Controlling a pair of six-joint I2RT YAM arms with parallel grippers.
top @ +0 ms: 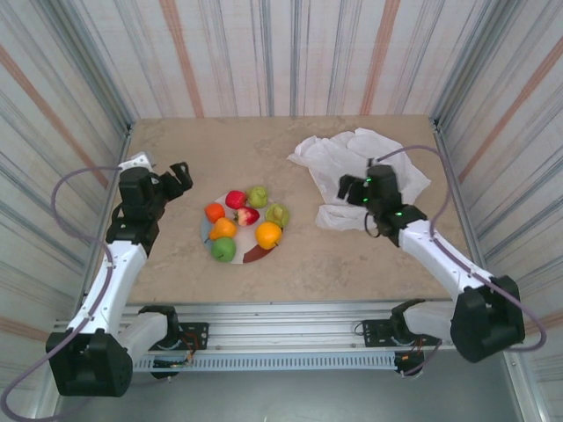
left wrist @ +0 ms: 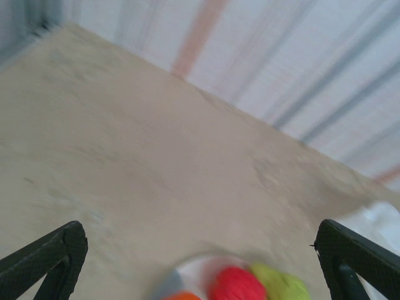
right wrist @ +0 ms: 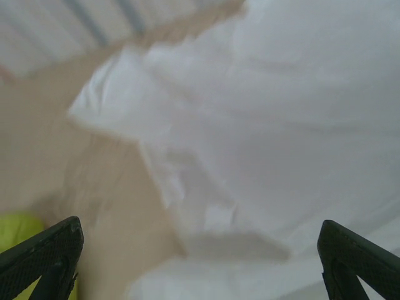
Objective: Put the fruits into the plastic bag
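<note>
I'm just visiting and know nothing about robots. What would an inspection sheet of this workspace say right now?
Surface: beige marbled table.
Job's things: toy fruits piled on a plate; white plastic bag lying crumpled at far right.
Clutter: nothing seen.
Grippers: left gripper open, left of the plate; right gripper open, at the bag's near edge.
Cables: a looping cable along each arm.
Surroundings: striped walls on three sides.

Left fingers (left wrist: 47, 262), right fingers (right wrist: 44, 256) wide apart
</note>
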